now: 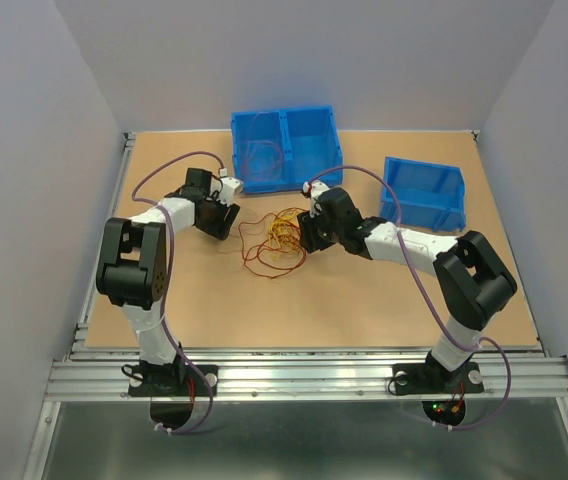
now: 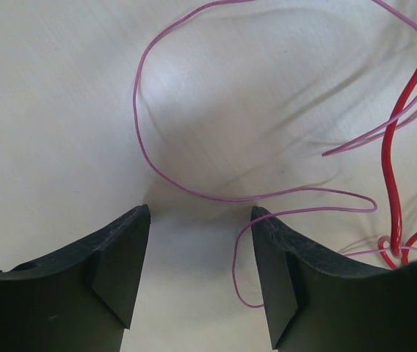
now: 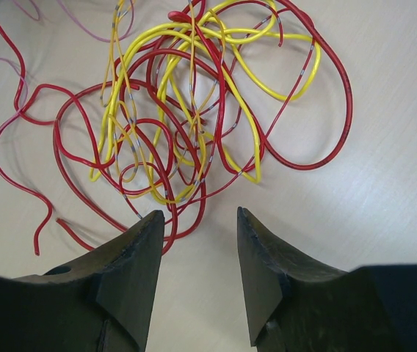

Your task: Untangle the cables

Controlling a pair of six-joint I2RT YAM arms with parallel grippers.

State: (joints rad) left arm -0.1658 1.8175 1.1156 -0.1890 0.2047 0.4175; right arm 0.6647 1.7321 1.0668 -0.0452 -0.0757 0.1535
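Two arms: left arm (image 1: 134, 265) at eight o'clock, right arm (image 1: 469, 280) at four. Two blue bins: double bin (image 1: 314, 178) at twelve, single bin (image 1: 424, 215) at two. One tangle of cables (image 1: 276, 240) mid-table, three colours showing, red, yellow and pink; single strands too knotted to count.

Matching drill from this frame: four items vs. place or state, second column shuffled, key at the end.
Column 1
1. left gripper
2. right gripper
3. two-compartment blue bin
4. single blue bin

Column 2
A. far right part of the table
B. open, facing the red and yellow cables
C. middle of the table's far edge
D. open, just short of a thin pink wire loop

Pairs: 1-D, 2-B, 3-C, 4-A
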